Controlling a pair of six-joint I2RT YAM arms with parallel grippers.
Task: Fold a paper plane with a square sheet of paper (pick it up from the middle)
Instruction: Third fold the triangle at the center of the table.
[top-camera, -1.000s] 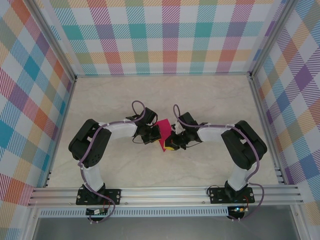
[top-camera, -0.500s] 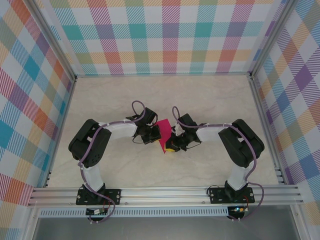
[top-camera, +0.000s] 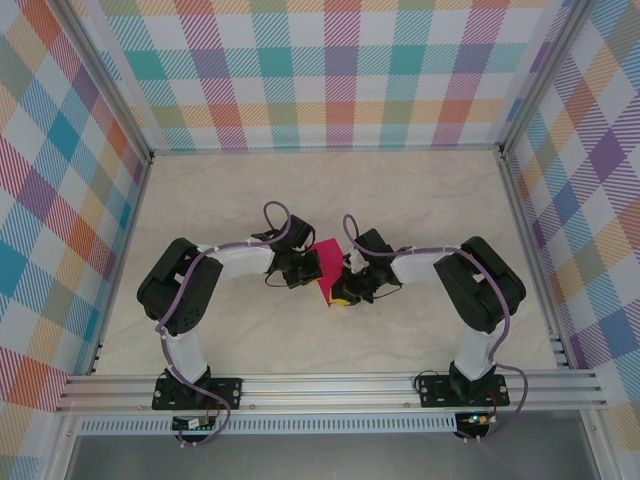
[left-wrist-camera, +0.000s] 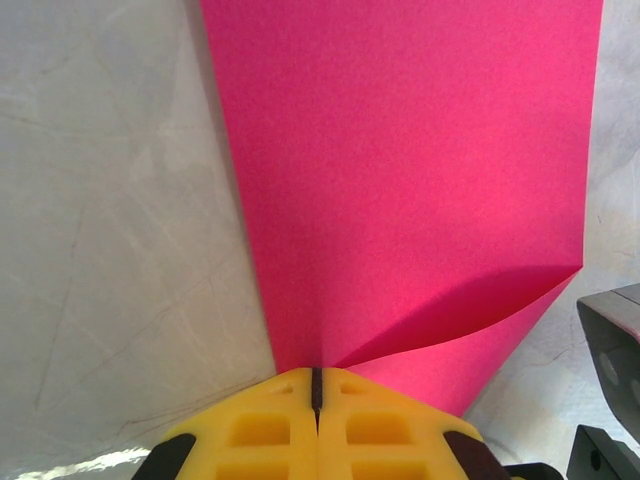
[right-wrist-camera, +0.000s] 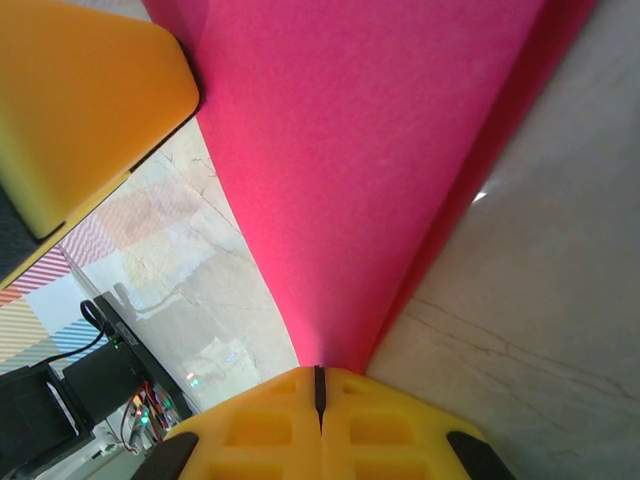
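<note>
The magenta-pink sheet of paper (top-camera: 326, 262) is down at the table top between both arms, bent into layers. In the left wrist view the paper (left-wrist-camera: 400, 150) fans out from my left gripper (left-wrist-camera: 315, 373), whose yellow fingers are shut on its near edge, and a lower flap curls off to the right. My right gripper (right-wrist-camera: 320, 373) is shut on another edge of the paper (right-wrist-camera: 370, 150). From above, the left gripper (top-camera: 311, 270) sits on the sheet's left side and the right gripper (top-camera: 339, 290) at its lower right.
The pale marble-patterned table (top-camera: 420, 200) is ringed by checked walls (top-camera: 330, 70). A yellow finger of the left gripper (right-wrist-camera: 80, 100) shows close in the right wrist view. The right gripper's dark body (left-wrist-camera: 612, 340) shows at the left wrist view's right edge.
The right arm's elbow has drifted slightly left. The paper and both grippers stay almost where they were.
</note>
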